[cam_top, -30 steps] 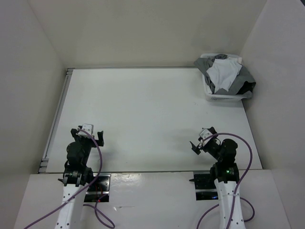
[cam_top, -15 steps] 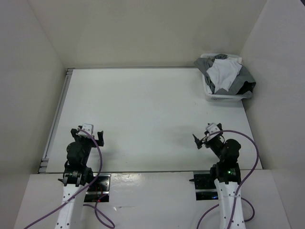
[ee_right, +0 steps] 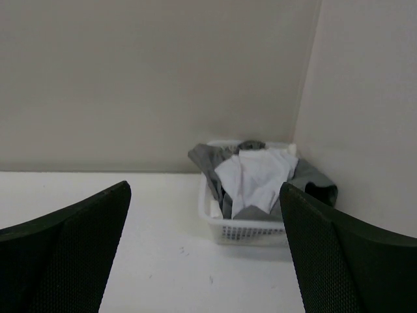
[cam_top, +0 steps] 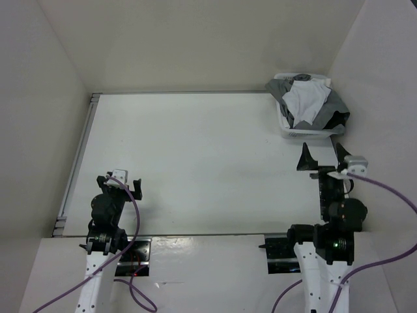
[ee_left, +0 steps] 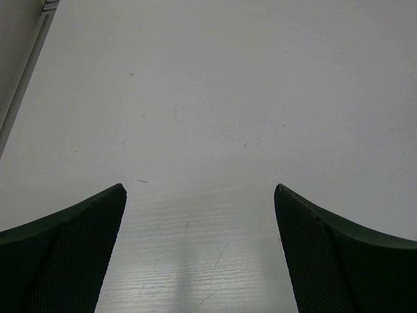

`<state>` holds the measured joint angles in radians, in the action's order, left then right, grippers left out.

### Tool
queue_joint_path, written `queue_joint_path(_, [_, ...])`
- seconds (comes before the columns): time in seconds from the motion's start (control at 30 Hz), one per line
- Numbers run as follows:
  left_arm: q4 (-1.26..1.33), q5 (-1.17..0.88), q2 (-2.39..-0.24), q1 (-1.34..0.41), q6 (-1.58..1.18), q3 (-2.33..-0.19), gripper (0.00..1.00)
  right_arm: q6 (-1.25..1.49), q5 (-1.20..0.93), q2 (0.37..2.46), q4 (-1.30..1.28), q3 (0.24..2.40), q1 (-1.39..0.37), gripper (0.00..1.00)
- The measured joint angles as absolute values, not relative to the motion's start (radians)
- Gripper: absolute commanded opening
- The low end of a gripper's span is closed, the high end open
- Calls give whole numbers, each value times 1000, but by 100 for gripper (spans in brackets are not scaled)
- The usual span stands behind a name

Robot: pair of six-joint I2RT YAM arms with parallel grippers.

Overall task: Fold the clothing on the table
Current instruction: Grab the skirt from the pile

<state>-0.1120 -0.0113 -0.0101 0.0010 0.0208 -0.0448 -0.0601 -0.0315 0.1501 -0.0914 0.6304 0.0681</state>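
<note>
The clothing (cam_top: 305,99) is not laid out on the tabletop (cam_top: 195,150) at all. It sits as a crumpled heap of grey and white fabric in a small white basket (cam_top: 301,134) in the upper right of the overhead view, tucked into the far corner where the two walls meet. Some grey cloth spills over the basket's right rim. I can make out no long axis in the heap, as it is a bundle with a white piece on top and grey pieces around and under it. Directly below the basket in that view is the right arm (cam_top: 335,195), lifted off the tabletop. The right jaws are spread wide, pointing up the frame at the basket and near it but not touching. The right wrist view agrees: the clothing (ee_right: 254,175) and basket (ee_right: 244,231) sit ahead between the two dark fingers, a little right of centre, with bare tabletop in between. The left arm (cam_top: 111,205) is folded low in the lower left of the overhead view, well apart from the basket. The left jaws are also spread, with only white tabletop (ee_left: 228,98) beneath them. To my eye the right arm is much nearer, so the first reach, straight ahead and down into the basket, looks like its job.
</note>
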Motion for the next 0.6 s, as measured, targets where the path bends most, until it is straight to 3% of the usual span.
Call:
queue_joint_path(0.27, [-112,-11,-9,1,21,-45,100,-1,83,493,-225,807,68,98])
queue_joint_path(0.6, [-6,-26,-10,1,-65,-94,100,-52,126,496,-285,837,68,98])
